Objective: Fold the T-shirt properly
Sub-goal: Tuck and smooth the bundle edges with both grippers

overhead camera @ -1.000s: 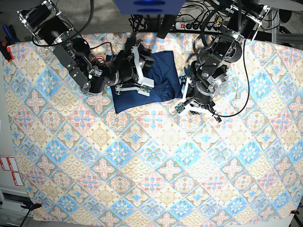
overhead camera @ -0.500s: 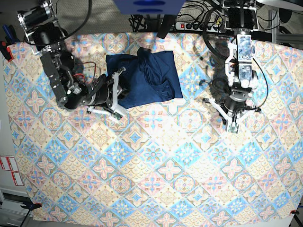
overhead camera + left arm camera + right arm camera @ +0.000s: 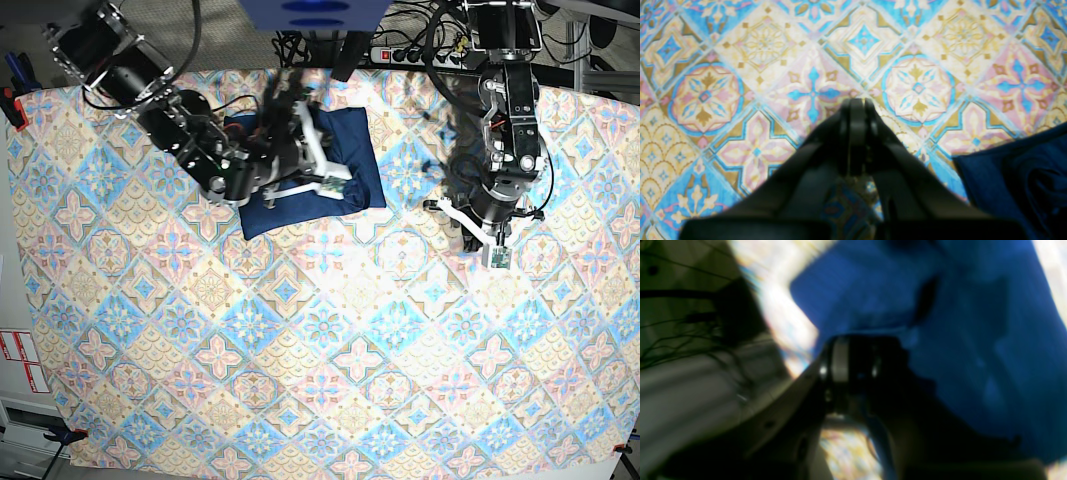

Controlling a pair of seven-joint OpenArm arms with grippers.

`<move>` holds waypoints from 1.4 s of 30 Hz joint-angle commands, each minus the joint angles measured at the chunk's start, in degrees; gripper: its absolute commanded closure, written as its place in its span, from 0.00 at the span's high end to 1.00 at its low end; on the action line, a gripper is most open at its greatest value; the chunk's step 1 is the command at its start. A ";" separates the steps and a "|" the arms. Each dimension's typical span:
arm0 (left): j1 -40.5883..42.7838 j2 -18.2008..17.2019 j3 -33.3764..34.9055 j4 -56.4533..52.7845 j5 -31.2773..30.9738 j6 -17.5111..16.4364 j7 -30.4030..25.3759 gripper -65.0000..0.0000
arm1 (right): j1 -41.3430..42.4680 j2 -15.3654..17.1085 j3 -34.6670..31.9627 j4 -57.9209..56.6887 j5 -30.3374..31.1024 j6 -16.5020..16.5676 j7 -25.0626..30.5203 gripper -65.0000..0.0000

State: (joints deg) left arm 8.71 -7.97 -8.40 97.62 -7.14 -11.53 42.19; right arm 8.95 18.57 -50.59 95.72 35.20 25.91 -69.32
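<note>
The dark blue T-shirt (image 3: pixel 358 165) lies folded into a rough rectangle at the far middle of the patterned cloth (image 3: pixel 330 340). My right gripper (image 3: pixel 320 150) hovers over the shirt's right half and hides part of it. In the right wrist view the picture is blurred: blue T-shirt (image 3: pixel 973 340) fills the field around the gripper (image 3: pixel 853 353), and I cannot make out how the jaws stand. My left gripper (image 3: pixel 478 212) is off to the shirt's right, apart from it. Seen from the left wrist, that gripper (image 3: pixel 857 103) is shut over bare cloth, with the T-shirt's edge (image 3: pixel 1017 176) at lower right.
The diamond-patterned cloth covers the whole table. A power strip with cables (image 3: pixel 420 52) and a blue object (image 3: pixel 315 12) sit beyond the far edge. Red-and-white labels (image 3: pixel 20 360) lie off the cloth's left side.
My right arm, which had drawn back to the shirt's left half a second ago, has swung over the shirt again. The left arm moved right, away from the shirt, and stays there.
</note>
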 commanded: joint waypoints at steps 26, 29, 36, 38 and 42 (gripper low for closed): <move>4.87 -3.59 11.61 1.50 -0.03 -8.21 -1.10 0.00 | 5.86 -1.91 16.17 0.06 0.54 0.24 1.06 0.15; 4.87 -4.65 17.68 1.50 0.32 -8.21 -1.10 0.00 | 4.28 -2.00 15.99 -2.76 0.54 0.24 1.06 0.15; 4.61 -4.74 20.23 1.50 0.41 -8.12 -1.18 0.00 | 3.49 -5.07 9.40 -7.50 0.45 0.24 1.23 0.15; 4.52 -4.82 20.14 1.50 0.50 -8.03 -1.27 0.00 | 5.34 -5.25 5.27 -9.00 0.45 0.24 2.64 0.15; 4.43 -4.74 16.54 1.50 0.50 -7.94 -1.36 0.00 | 8.32 -6.66 -1.50 -11.90 0.45 0.24 7.39 0.15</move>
State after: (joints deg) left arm 13.56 -12.47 8.47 98.02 -6.48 -19.79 41.93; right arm 16.40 12.12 -52.31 83.13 35.05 25.89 -62.54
